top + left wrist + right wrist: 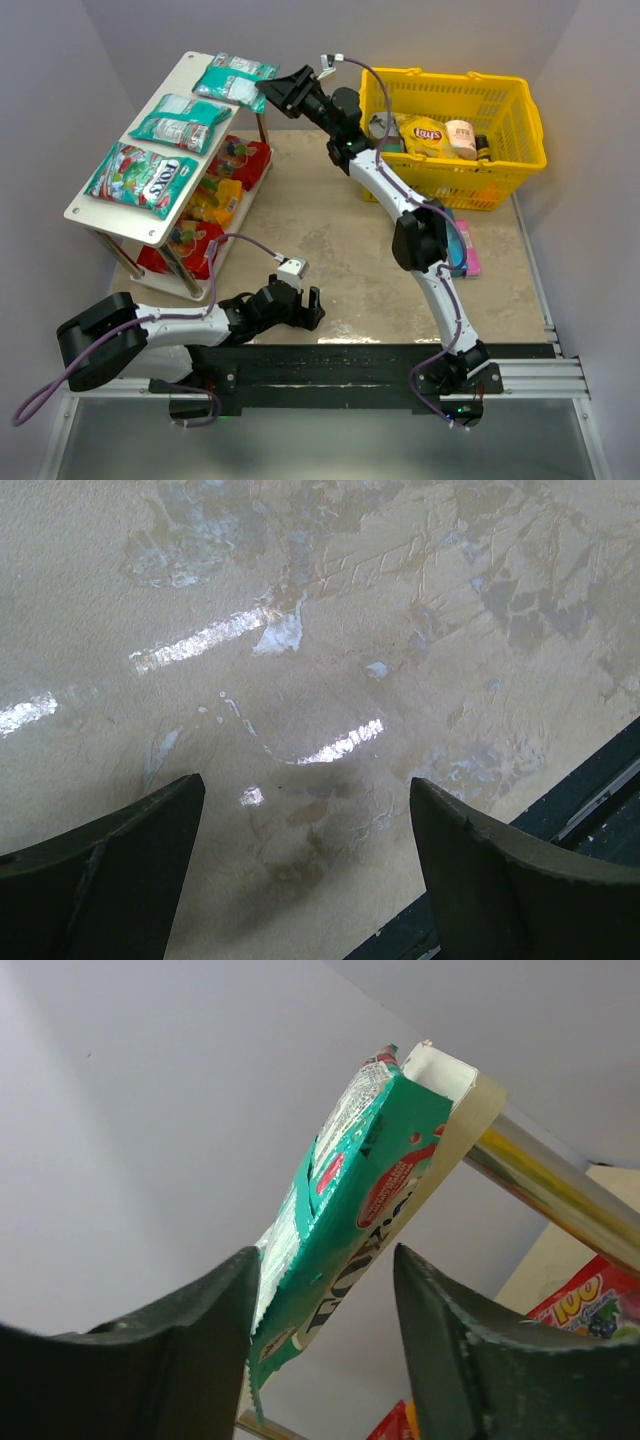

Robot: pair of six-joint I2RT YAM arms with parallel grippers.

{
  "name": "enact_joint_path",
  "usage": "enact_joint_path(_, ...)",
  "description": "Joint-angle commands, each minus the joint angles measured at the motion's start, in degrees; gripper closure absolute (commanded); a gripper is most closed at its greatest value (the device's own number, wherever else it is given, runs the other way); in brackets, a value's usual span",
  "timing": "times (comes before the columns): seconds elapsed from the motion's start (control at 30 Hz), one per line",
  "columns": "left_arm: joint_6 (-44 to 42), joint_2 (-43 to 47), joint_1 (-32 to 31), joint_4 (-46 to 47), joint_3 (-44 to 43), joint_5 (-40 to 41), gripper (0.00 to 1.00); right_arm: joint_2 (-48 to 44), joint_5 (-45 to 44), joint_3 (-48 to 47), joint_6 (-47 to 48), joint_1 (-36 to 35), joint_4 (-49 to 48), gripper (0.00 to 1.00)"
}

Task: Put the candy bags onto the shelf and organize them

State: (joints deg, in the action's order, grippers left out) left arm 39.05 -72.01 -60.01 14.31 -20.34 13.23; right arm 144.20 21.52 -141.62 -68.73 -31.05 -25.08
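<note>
The white two-tier shelf (92,208) stands at the far left. Three teal candy bags lie in a row on its top tier: a far one (235,78), a middle one (180,120) and a larger green-white one (140,178). Red (252,158) and yellow-orange (222,193) bags fill the lower tier. My right gripper (272,92) is open at the shelf's far end. In the right wrist view its jaws (325,1260) stand either side of the far teal bag's edge (350,1190), which touches the left finger. My left gripper (308,303) is open and empty, low over the table (308,785).
A yellow plastic basket (520,150) at the back right holds a Lay's chip bag (425,133) and other items. A pink packet (467,250) lies on the table under my right arm. The black base rail (380,360) runs along the near edge.
</note>
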Motion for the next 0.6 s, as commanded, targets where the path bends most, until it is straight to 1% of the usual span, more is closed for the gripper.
enact_joint_path(0.0, 0.33, 0.46, 0.24, 0.11, -0.23, 1.09, 0.11, -5.15, -0.51, 0.82, 0.44, 0.11, -4.45, 0.3)
enact_joint_path(0.1, -0.9, 1.52, 0.15, -1.47, -1.81, 2.23, 0.09, -7.69, -0.77, 3.71, 1.84, 0.11, -4.36, 0.24)
enact_joint_path(0.23, -2.83, 3.45, 0.15, -4.37, -4.7, 3.99, 0.08, -12.0, -1.92, 9.24, 4.74, 0.29, -2.61, 0.2)
enact_joint_path(0.33, -5.55, 5.21, -0.02, -8.32, -8.3, 5.31, 0.08, -15.34, -2.27, 12.93, 5.8, 0.46, -2.25, 0.16)
enact_joint_path(0.4, -7.92, 6.44, -0.89, -10.52, -11.47, 6.71, 0.08, -18.33, -4.36, 16.71, 6.32, 0.46, -3.3, 0.08)
enact_joint_path(0.43, -9.07, 6.79, -1.42, -10.61, -12.52, 6.98, 0.07, -19.91, -5.25, 20.82, 7.54, 0.46, -3.57, 0.06)
enact_joint_path(0.47, -10.21, 6.88, -2.12, -11.4, -15.32, 8.11, 0.07, -23.49, -5.95, 22.6, 8.34, 0.55, -3.22, 0.04)
enact_joint_path(0.53, -12.32, 6.36, -4.06, -14.03, -19.1, 10.57, 0.07, -26.76, -6.84, 26.46, 10.79, 0.46, -0.69, 0.02)
enact_joint_path(0.57, -12.94, 5.22, -5.37, -18.31, -23.3, 13.46, 0.07, -29.74, -7.1, 27.44, 11.77, 0.64, 0.63, 0.02)
